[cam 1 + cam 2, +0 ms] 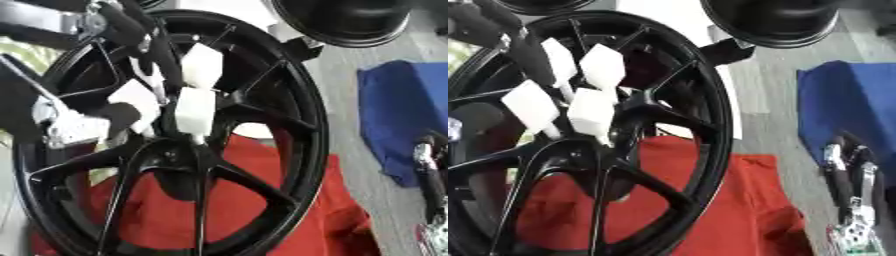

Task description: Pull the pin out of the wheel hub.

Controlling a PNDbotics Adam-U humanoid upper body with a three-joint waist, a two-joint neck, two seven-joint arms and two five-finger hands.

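The left hand (144,107) reaches in from the upper left, its black fingers (194,111) among white cubes near the centre of the wheel (289,100). Whether they pinch the pin cannot be told. Four white cubes on pegs show, two near the hub and two farther up. The black arm slants down from the far left corner across the spokes.

One black wheel stands tilted on one red cloth (262,200). One blue cloth (850,110) lies on the grey bench (767,100) at the right. The right hand (846,175) rests at the lower right edge, fingers roughly level and relaxed, touching nothing.
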